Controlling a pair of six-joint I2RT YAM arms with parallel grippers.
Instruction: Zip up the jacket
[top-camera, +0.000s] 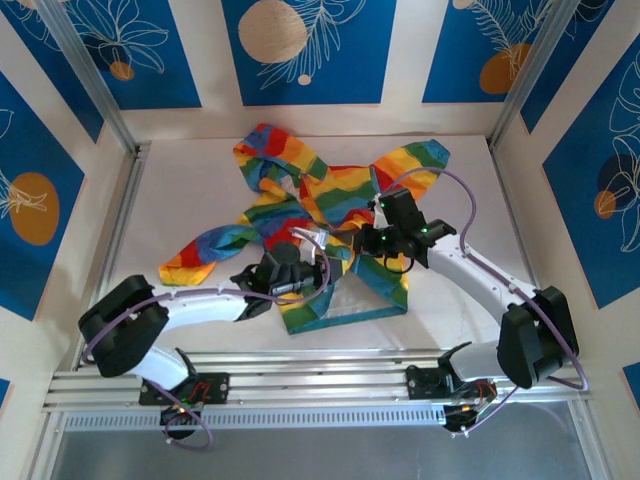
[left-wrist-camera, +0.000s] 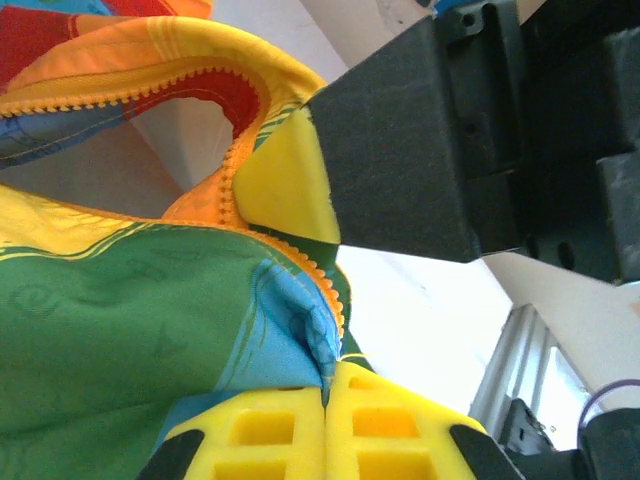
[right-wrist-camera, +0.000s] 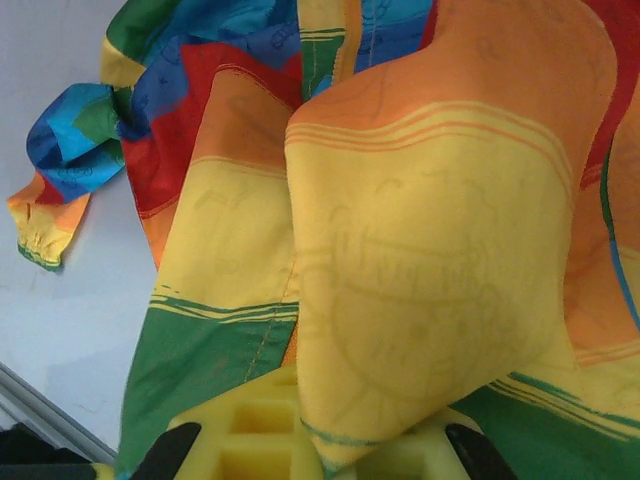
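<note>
While your left jaws pinch the jacket (top-camera: 345, 190) at the hem beside its zipper teeth (left-wrist-camera: 232, 165) and your right jaws clamp its yellow panel just beyond, it lies crumpled on the desk (top-camera: 190, 200), unzipped. Next, likely: align both zipper ends.

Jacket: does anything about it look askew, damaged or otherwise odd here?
The jacket lies bunched rather than flat, sleeves splayed. Its zipper teeth curl apart in an open loop, unjoined, just above the left gripper, which pinches the fabric. The right gripper pinches a tented yellow fold. No tear shows.
</note>
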